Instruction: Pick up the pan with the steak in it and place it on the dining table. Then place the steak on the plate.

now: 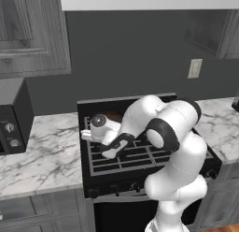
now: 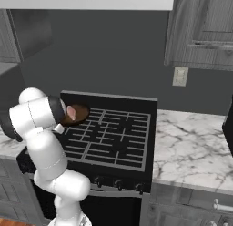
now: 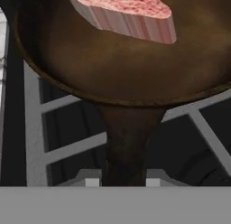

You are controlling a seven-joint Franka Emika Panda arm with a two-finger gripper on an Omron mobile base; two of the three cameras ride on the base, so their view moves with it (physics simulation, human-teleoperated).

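Dark brown, the pan's handle (image 3: 125, 142) runs between our fingers (image 3: 91, 179) at the bottom of the hand view, pinched from both sides. Beyond, the pan (image 3: 131, 74) sits on the stove grate (image 3: 49, 128), with the pink steak (image 3: 124, 13) inside it, at the upper frame edge.

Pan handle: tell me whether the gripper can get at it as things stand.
Probably yes. In the hand view the pan's handle runs straight down between the gripper's fingertips with nothing across it; the steak lies farther in. Whether the jaws have closed is unclear.
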